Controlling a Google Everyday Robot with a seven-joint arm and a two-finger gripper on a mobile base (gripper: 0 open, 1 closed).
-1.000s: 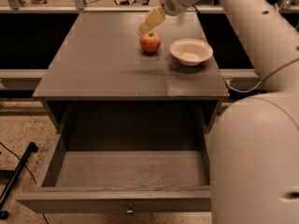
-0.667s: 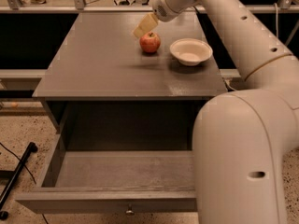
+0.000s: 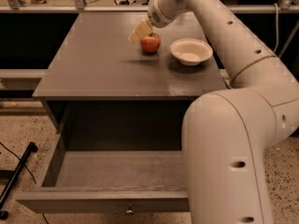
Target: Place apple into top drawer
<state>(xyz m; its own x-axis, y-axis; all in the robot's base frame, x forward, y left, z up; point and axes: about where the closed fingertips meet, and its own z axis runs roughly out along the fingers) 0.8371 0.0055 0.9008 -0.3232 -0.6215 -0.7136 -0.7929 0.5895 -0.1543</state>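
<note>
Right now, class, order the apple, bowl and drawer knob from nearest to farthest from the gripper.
1. Apple, just right of the gripper at the far side of the cabinet top.
2. Bowl, further right.
3. Drawer knob, low on the open drawer's front.

The single camera sits high in front of the grey wooden cabinet [image 3: 103, 64], close in, looking down and towards its back edge. The cabinet's wide, shallow grey top drawer [image 3: 117, 171], pulled open, fills the lower frame. The white robot arm [image 3: 233, 125] crosses the right side, its gripper [image 3: 140, 31] over the cabinet's far top.
</note>
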